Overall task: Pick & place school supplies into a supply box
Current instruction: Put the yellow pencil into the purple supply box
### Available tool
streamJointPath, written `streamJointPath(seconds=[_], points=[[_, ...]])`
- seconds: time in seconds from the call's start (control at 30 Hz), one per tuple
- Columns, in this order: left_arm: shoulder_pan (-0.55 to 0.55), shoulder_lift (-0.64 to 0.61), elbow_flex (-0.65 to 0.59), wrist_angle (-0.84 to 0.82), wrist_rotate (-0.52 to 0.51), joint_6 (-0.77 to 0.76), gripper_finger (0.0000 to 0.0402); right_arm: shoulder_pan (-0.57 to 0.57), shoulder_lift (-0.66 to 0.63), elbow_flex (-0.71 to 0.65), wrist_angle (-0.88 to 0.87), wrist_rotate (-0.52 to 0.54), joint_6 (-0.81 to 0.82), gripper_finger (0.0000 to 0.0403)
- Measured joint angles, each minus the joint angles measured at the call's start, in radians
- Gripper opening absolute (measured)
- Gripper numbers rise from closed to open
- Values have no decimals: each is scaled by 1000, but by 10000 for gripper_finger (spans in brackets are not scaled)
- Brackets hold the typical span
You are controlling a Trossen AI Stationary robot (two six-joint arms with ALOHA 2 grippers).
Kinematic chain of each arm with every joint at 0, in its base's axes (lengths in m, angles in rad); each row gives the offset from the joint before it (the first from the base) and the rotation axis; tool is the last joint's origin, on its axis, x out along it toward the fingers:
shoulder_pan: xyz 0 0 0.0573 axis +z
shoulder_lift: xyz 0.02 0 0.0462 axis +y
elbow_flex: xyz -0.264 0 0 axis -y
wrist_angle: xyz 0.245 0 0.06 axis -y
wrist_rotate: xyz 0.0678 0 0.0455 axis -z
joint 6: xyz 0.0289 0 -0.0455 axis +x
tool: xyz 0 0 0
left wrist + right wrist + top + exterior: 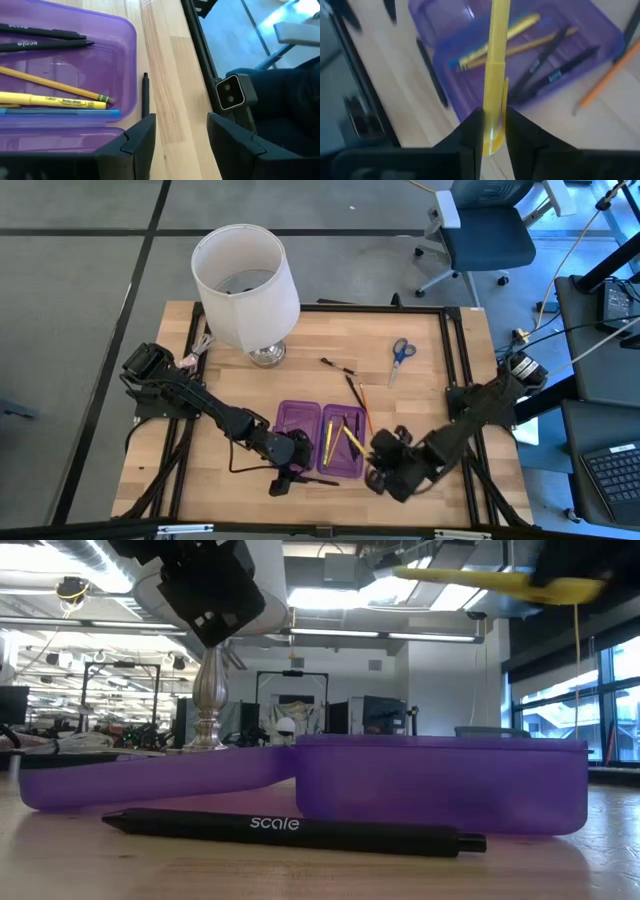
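Right claw (489, 131) pinching a yellow pen (495, 65), carried above the filled half of the purple supply box (322, 442) near the table's (420, 410) front edge; placing step in hand, by judgement. Left claw (181, 137) spread and empty, well above the black pen (145, 95) lying just beside the box. Next move calls for lowering and letting go over the tray; scissors (400, 354) and loose pencils (355, 395) remaining farther back.
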Motion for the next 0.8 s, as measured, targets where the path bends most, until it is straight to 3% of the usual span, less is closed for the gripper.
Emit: streamJointPath(seconds=[0.2,0.47,0.8], points=[[-16,0,0,-52,-10,93,169,-89,56,0,55,5,0,72],[-64,0,0,-104,-62,195,169,-165,203,1,164,-84,39,72],[-125,8,0,-101,-141,259,169,-211,313,3,179,-232,159,72]])
